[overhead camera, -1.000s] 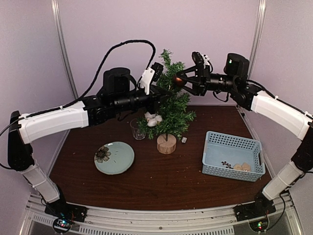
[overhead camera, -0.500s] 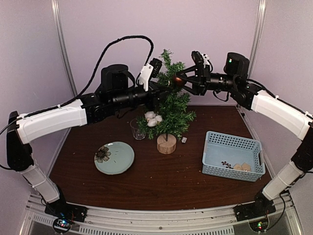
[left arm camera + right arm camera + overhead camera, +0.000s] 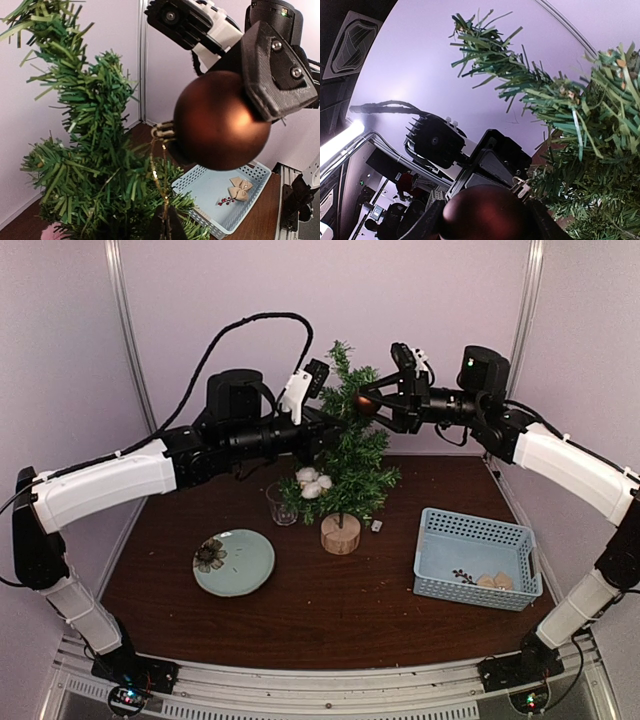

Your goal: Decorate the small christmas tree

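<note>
The small christmas tree stands mid-table on its wood stump base, with a white cotton ornament on a lower left branch. My right gripper is half open around a brown ball ornament and holds it beside the tree's upper branches. The ball also fills the bottom of the right wrist view. My left gripper is shut on the ball's gold hanging string just below its cap, in among the branches. In the top view the left gripper reaches in from the tree's left.
A drinking glass stands left of the stump. A pale green plate with a dried flower lies front left. A blue basket at the right holds a tan bow and a red berry sprig.
My left arm has edged up only very slightly. My right gripper and the ball have stayed about where they were.
</note>
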